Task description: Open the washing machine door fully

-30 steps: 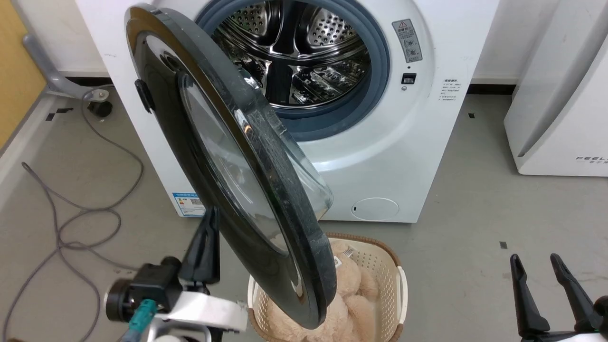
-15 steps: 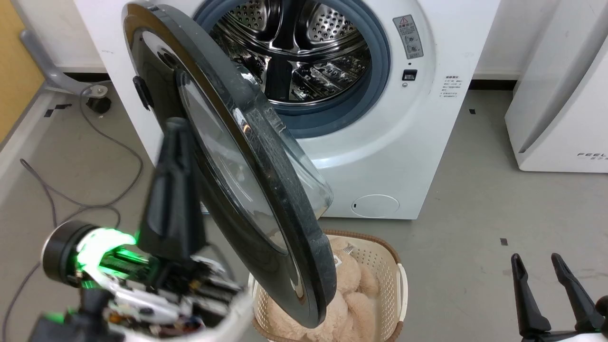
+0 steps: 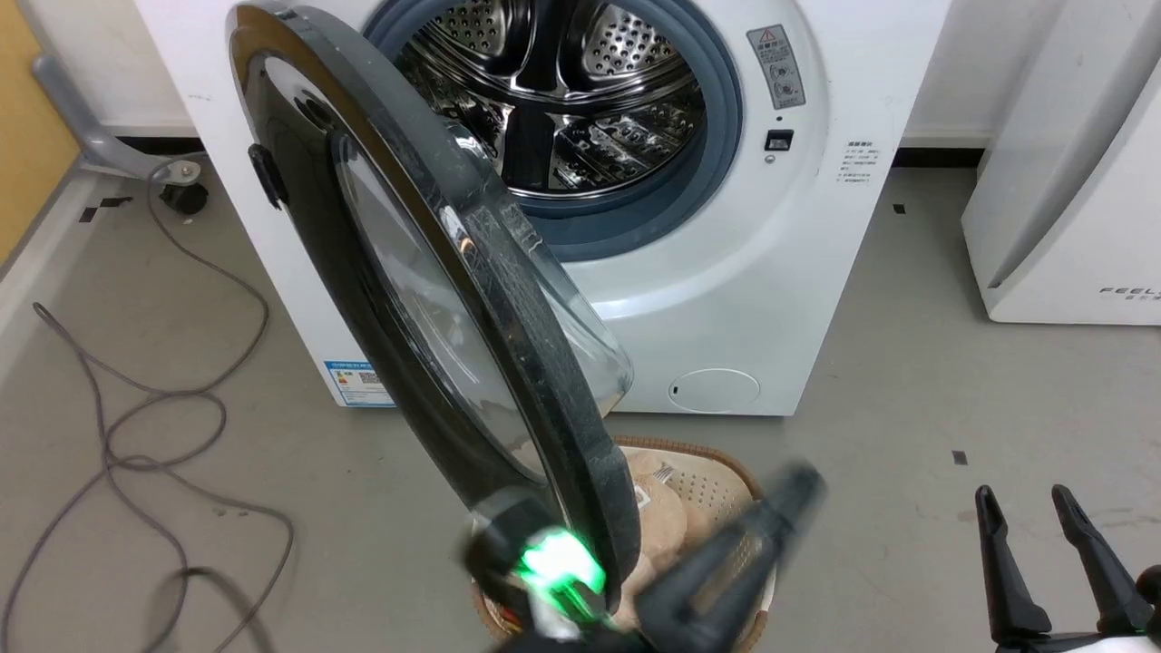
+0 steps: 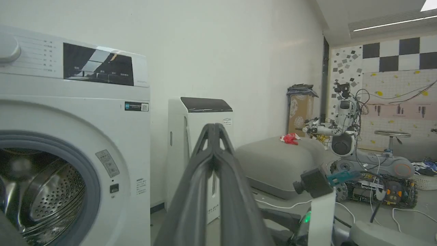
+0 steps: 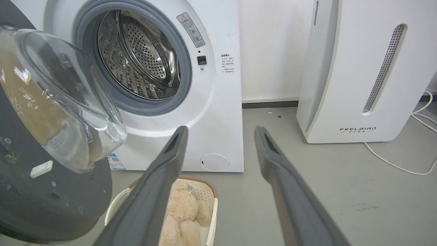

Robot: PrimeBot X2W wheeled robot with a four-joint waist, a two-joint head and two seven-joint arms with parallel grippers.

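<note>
Partly open: door swung out, left gripper low by its rim

Roughly half open. The washing machine door (image 3: 426, 299) sits on its hinge at the left side of the washing machine (image 3: 726, 272). It stands swung out toward the robot, nearly edge-on in the head view. Its glossy black face is turned left. The clear glass bowl (image 3: 585, 340) bulges right, toward the opening. Steel drum (image 3: 562, 91) and grey rubber ring (image 3: 721, 136) are exposed behind it.

The door's lower rim hangs above a pale basket (image 3: 707, 453) on the floor (image 3: 907, 363), just in front of the machine. A beige plush toy (image 3: 662, 512) lies in the basket.

Left gripper (image 3: 796, 485): low centre of the head view and motion-blurred. It is just beside the door's lower rim, fingers slanting up and right over the basket. A green light (image 3: 558, 562) glows at its wrist. Whether it touches the door cannot be told through the blur. In the left wrist view its two fingers are pressed together tip to tip with nothing between them, so it is clenched and empty. They point past the machine front toward a white unit (image 3: 1070, 181) standing to the machine's right.

Right gripper (image 3: 1023, 497): lower right of the head view, well apart from the door. Its fingers are spread wide, released, holding nothing. The right wrist view looks between them at the machine front and the basket.

A grey cable (image 3: 136, 435) loops across the floor on the left.
</note>
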